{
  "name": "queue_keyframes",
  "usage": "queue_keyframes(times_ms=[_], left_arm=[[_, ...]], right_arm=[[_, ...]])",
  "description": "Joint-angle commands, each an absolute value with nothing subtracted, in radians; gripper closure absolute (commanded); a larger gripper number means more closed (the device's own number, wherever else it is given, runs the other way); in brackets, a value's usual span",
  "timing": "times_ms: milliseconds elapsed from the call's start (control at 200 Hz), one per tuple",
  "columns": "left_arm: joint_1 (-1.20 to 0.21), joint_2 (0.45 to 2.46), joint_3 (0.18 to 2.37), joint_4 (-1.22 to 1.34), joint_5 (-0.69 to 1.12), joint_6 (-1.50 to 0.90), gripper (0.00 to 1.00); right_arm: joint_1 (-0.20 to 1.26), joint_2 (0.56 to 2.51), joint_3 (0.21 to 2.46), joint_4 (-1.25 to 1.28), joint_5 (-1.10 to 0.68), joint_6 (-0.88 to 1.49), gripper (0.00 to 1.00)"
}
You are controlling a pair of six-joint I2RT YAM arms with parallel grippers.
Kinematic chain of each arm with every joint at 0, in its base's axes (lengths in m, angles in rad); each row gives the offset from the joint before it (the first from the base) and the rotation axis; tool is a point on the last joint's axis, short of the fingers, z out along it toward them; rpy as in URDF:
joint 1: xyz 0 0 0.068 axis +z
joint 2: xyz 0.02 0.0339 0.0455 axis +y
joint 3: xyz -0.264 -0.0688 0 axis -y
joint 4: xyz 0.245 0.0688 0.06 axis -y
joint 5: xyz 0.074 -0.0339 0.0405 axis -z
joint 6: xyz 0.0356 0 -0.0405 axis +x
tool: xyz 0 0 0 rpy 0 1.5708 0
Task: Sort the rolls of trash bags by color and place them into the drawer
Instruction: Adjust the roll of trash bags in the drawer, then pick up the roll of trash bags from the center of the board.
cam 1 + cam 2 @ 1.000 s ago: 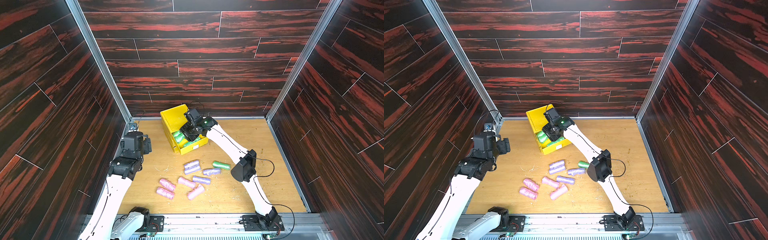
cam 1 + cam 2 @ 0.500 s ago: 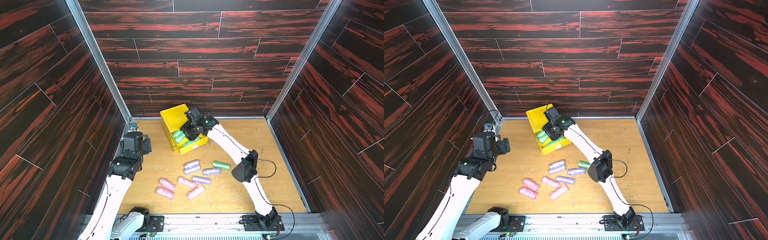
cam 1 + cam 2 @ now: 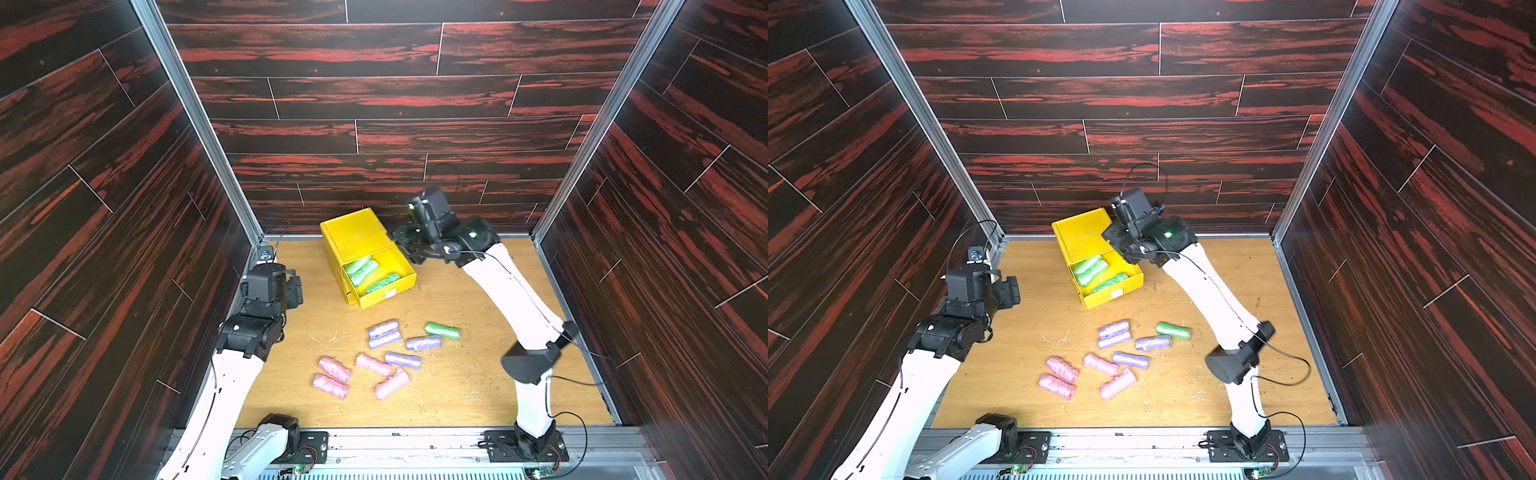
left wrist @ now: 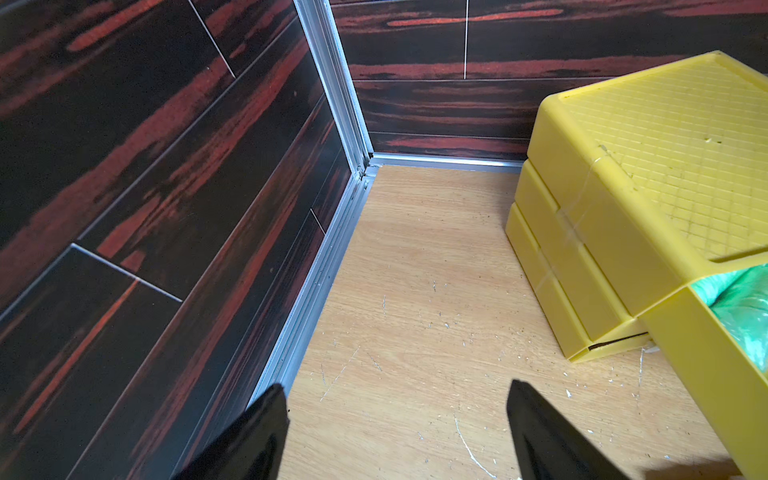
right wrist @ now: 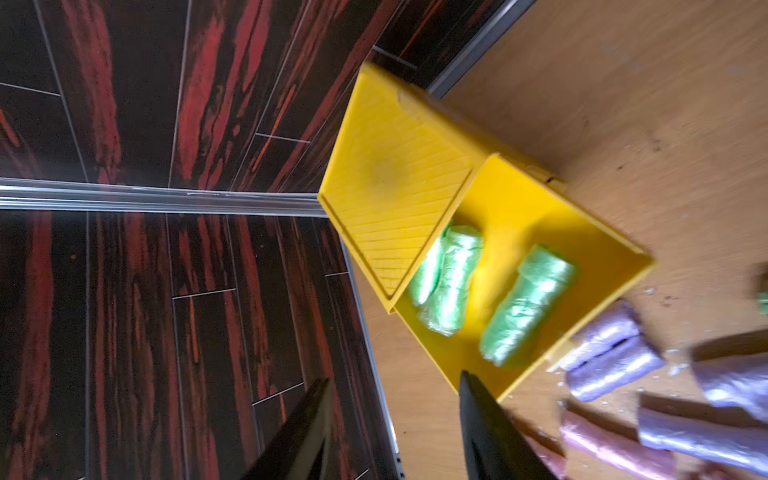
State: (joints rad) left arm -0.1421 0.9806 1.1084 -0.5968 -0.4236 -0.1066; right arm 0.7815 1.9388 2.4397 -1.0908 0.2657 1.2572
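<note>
R claw (image 5: 395,380) parted, empty; open drawer (image 3: 376,298) w/ 3 green rolls (image 3: 362,269) just ahead. Last green roll (image 3: 442,331) on table (image 3: 299,357), below & back along R arm (image 3: 511,299), axis approx crosswise to that line. R nearer than L.

Drawer (image 3: 357,239): ribbed yellow plastic. Rolls (image 3: 384,333): crinkly glossy film. Table (image 3: 469,382): matt wood, scuffed.

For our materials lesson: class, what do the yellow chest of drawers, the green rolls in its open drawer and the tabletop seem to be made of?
Yellow chest: moulded plastic, probably; uniform colour, embossed grid on top.
Green rolls: thin plastic film; crinkled, glossy highlights.
Tabletop: wood or wood-look laminate; pale grain, matte, scratched.
</note>
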Motion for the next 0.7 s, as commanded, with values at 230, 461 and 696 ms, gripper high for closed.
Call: queue_keyframes(times_ms=[230, 461, 696], left_arm=[[-0.136, 0.998, 1.104, -0.588, -0.364, -0.120, 0.15], [-0.136, 1.002, 1.103, -0.587, -0.368, -0.120, 0.16], [-0.136, 0.996, 1.097, -0.584, -0.374, -0.120, 0.16]], right_arm=[[0.619, 1.599, 1.835, -1.181, 0.333, 1.055, 0.46], [0.544, 1.587, 1.545, -1.215, 0.255, 1.119, 0.44], [0.517, 1.697, 1.355, -1.130, -0.054, 1.273, 0.41]])
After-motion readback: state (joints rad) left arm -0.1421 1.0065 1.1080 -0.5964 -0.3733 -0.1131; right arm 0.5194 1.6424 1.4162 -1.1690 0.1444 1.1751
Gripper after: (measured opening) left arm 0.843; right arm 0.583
